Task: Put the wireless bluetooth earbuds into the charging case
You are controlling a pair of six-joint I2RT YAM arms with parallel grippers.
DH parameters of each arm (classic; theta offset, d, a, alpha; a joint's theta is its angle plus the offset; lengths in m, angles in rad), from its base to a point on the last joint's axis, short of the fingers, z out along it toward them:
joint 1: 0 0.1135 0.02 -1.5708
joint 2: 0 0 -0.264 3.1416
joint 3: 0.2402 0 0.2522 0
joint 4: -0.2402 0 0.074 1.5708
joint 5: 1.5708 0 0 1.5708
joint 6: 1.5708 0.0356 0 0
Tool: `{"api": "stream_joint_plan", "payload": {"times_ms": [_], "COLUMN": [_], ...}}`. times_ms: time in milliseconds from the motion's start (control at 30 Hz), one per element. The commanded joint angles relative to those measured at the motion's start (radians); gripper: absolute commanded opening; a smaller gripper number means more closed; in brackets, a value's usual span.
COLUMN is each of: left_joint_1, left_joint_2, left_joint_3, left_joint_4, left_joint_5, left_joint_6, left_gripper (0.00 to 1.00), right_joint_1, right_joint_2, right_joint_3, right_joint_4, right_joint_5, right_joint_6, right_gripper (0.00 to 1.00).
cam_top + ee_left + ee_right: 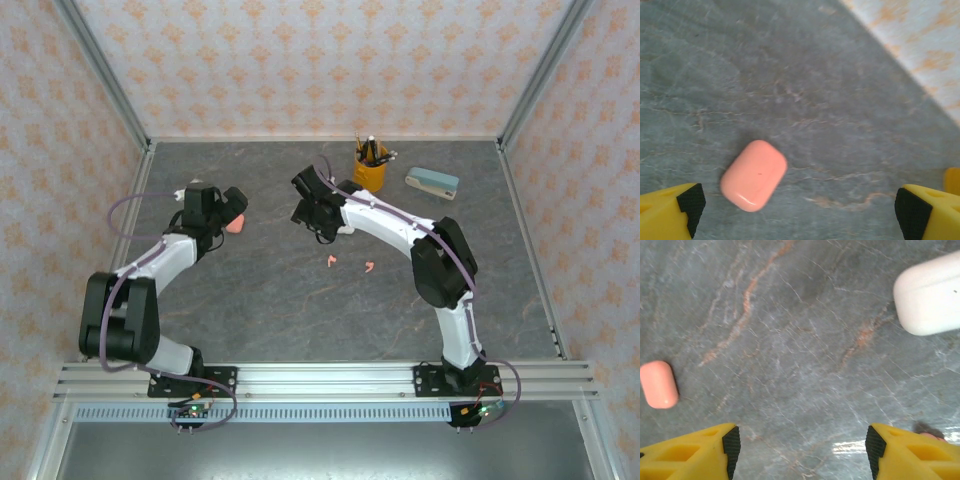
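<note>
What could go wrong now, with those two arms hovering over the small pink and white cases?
The shut pink case is smooth and rounded and sits off-centre under the open left tool; squeezed, it might squirt sideways. The two pink earbuds are tiny and lie loose on the table; a pinch could miss or flick one. The white case lies off to one side of the open right tool, so closing would likely grab nothing.

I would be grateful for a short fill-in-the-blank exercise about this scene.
1. The case lying below the left hand is ___ in colour.
2. The right hand is ___, not shut.
3. The top view shows ___ loose earbuds on the table.
Missing words: pink; open; two.
</note>
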Motion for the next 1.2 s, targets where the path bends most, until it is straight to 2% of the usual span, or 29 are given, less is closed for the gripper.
{"api": "stream_joint_plan", "payload": {"times_ms": [0,267,467,667,967,1167], "left_joint_1": [0.013,0.014,0.006,-0.031,-0.142,-0.25], "left_joint_2": [0.087,0.307,0.399,0.487,0.465,0.353], "left_joint_3": [0.122,0.336,0.406,0.471,0.434,0.309], "left_joint_4": [-0.157,-0.268,-0.292,-0.34,-0.323,-0.244], "left_joint_5": [0.001,0.044,0.104,0.117,0.162,0.202], "left_joint_6": [0.086,0.141,0.143,0.153,0.191,0.141], "left_gripper": [1.0,1.0,1.0,1.0,1.0,1.0], "right_joint_1": [0.002,0.002,0.0,0.002,0.002,0.001], "right_joint_2": [-0.08,-0.161,-0.231,-0.287,-0.353,-0.389], "right_joint_3": [-0.035,-0.112,-0.147,-0.177,-0.228,-0.279], "right_joint_4": [0.04,0.067,0.07,0.075,0.071,0.075], "right_joint_5": [-0.009,-0.02,-0.006,-0.002,0.019,0.026], "right_joint_6": [-0.043,-0.066,-0.076,-0.073,-0.066,-0.063], "right_gripper": [0.68,0.68,0.69,0.69,0.69,0.69]}}
